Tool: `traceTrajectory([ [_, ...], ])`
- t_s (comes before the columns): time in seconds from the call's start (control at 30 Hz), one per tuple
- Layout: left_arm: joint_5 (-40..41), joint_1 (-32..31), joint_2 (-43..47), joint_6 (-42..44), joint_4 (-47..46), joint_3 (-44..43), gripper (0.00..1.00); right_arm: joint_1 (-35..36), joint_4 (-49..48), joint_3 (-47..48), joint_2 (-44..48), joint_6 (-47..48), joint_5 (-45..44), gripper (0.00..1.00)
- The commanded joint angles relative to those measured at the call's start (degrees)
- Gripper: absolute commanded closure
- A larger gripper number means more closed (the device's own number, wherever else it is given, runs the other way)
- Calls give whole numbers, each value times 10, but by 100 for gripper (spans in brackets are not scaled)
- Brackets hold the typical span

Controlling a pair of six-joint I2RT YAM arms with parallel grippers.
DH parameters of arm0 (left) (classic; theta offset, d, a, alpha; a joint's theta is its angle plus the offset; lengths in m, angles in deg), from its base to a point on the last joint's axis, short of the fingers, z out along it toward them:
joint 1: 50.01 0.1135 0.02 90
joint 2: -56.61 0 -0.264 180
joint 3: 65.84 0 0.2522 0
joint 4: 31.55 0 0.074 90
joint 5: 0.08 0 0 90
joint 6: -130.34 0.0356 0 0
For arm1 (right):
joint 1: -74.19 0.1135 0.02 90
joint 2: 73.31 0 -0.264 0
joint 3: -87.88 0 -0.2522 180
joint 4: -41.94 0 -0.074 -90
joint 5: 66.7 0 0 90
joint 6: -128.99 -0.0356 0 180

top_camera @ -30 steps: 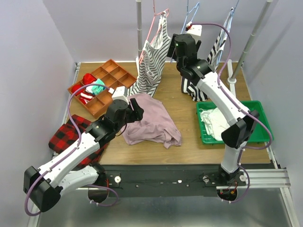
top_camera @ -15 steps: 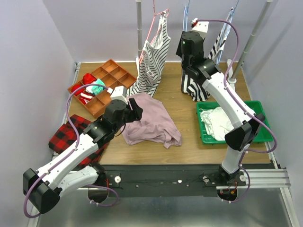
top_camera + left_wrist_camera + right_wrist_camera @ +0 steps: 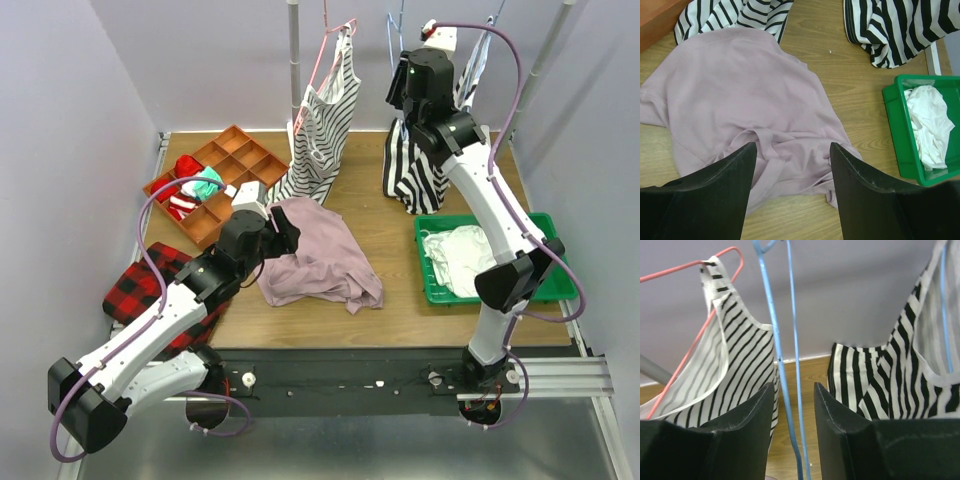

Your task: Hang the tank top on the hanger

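- L end effector (image 3: pixel 790 150) sits well above the desk (image 3: pixel 400 300), fingers (image 3: pixel 725 185) spread wide, holding nothing.
- tank top (image 3: pixel 740 100) lies crumpled on the desk right under and ahead of it. On the wrist cam the mauve fabric fills the gap btw the two fingers and runs out far-left. The tips don't touch the cloth.
- From the top cam the tank top is roughly mid-desk, left edge tucked at the L end effector, rest spreading right and near.
- R end effector (image 3: pixel 793 386) is raised high at the far side, fingers apart w/ a narrowish gap.
- hanger (image 3: pixel 780 360): its thin blue wires run down thru that gap, near vertical. Not pinched afaict, wire looks clear of both pads.
- So the hanger's up at the far side, well apart from the tank top down on the desk.
- pink hanger (image 3: pixel 690 270) carrying a striped top (image 3: pixel 735 370) hangs just left of the blue one. 2nd striped top (image 3: pixel 880 375) hangs on the right.
- Other stuff: green bin (image 3: pixel 548 225) w/ a white garment (image 3: pixel 455 255) on the right, orange divider tray (image 3: pixel 240 150) far left, plaid cloth (image 3: pixel 135 285) at the near-left edge.
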Motion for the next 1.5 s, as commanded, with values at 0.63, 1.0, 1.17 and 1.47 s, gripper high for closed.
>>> traceTrajectory([
  [0.63, -5, 14, 15, 8, -2, -7, 31, -12, 58, 78, -49, 34, 64, 77],
  [1.0, -11, 15, 12, 3, -10, -4, 32, -12, 64, 100, -41, 56, 41, 99],
  [1.17, -14, 15, 12, 2, -12, -1, 33, -12, 44, 100, -24, 60, 42, 99],
  [1.47, -18, 15, 14, -10, -22, 17, 33, -12, 27, 63, 20, 45, 63, 99],
])
